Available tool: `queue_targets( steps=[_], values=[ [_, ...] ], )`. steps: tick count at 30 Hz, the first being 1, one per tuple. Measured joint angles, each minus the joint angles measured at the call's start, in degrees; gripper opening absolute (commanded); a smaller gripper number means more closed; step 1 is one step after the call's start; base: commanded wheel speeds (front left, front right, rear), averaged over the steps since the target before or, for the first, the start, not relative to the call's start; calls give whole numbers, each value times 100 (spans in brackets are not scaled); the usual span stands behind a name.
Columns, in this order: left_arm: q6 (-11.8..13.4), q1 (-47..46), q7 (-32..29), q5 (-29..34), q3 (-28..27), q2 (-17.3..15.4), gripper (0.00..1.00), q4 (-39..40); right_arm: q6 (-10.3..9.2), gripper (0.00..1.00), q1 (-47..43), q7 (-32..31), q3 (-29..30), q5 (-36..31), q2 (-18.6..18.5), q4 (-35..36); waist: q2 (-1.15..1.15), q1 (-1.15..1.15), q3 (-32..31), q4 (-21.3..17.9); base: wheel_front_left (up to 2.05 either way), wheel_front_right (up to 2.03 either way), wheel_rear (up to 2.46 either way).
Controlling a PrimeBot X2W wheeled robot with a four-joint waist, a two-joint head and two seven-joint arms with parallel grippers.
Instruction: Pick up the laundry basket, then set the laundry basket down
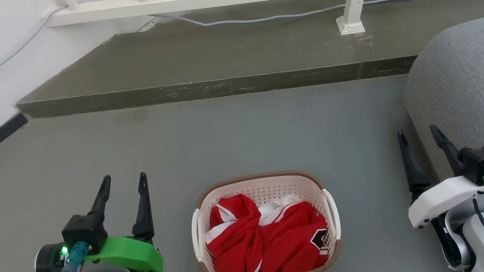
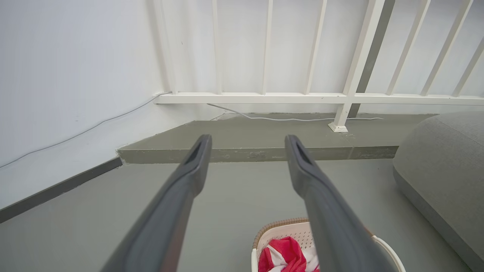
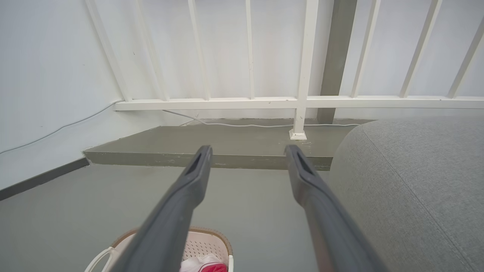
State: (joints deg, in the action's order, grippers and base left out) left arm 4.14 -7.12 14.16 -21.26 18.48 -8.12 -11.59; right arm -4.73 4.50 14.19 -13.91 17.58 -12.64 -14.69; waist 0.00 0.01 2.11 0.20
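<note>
laundry basket (image 1: 255, 178) not yet lifted, seen between left gripper (image 1: 124, 178) and right gripper (image 1: 417, 131). both are spread wide, nothing held.

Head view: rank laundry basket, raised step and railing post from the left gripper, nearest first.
1. laundry basket, just right of the left gripper.
2. raised step, ahead across the floor.
3. railing post, on the step, farther right.

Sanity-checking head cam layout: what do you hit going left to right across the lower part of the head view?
left gripper, jaws apart → laundry basket → right gripper, jaws apart
</note>
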Motion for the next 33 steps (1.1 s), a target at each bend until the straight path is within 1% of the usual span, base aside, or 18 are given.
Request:
queue_targets(
  steps=[22, 33],
  values=[
    [43, -16, -52, 0, -1, 1, 100, -149, 9, 100, 39, 14, 66, 1, 22, -77, 0, 0, 51, 11, 0, 0, 0],
    [49, -215, -102, 1, 3, 3, 100, -86, 18, 100, 132, 15, 82, 4, 45, -74, 0, 0, 406, 13, 0, 0, 0]
  ],
)
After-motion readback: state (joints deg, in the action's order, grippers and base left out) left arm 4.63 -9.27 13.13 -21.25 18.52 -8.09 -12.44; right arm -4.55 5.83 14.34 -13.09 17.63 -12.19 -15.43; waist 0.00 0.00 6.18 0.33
